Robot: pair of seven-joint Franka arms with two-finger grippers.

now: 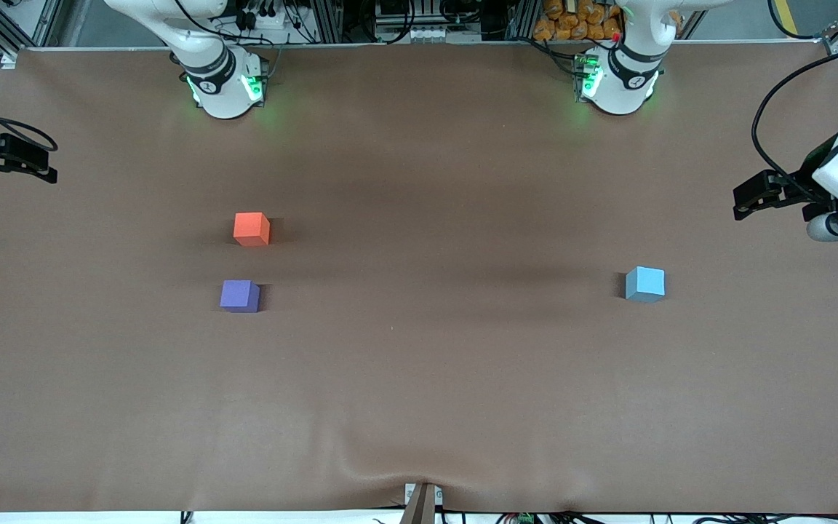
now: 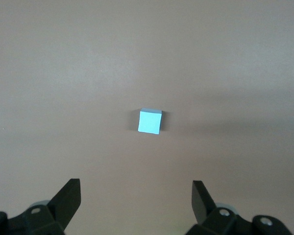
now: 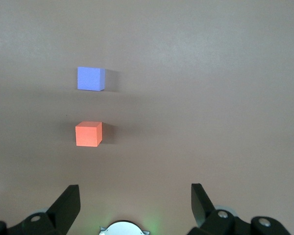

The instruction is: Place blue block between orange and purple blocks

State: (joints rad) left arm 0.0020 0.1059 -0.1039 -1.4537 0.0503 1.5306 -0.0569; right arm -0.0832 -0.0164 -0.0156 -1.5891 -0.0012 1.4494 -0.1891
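Observation:
The blue block (image 1: 644, 284) sits on the brown table toward the left arm's end; it also shows in the left wrist view (image 2: 150, 121). The orange block (image 1: 252, 228) and the purple block (image 1: 239, 295) sit toward the right arm's end, a small gap between them, the purple one nearer the front camera. Both show in the right wrist view, orange (image 3: 88, 134) and purple (image 3: 90, 78). My left gripper (image 1: 743, 202) (image 2: 136, 188) is open and empty, high over the table's edge at its own end. My right gripper (image 1: 49, 161) (image 3: 135, 192) is open and empty, high over its own end.
The two arm bases (image 1: 224, 87) (image 1: 617, 81) stand along the table's edge farthest from the front camera. The right arm's base (image 3: 121, 228) shows in the right wrist view. A camera mount (image 1: 421, 503) stands at the nearest edge, where the brown cover wrinkles.

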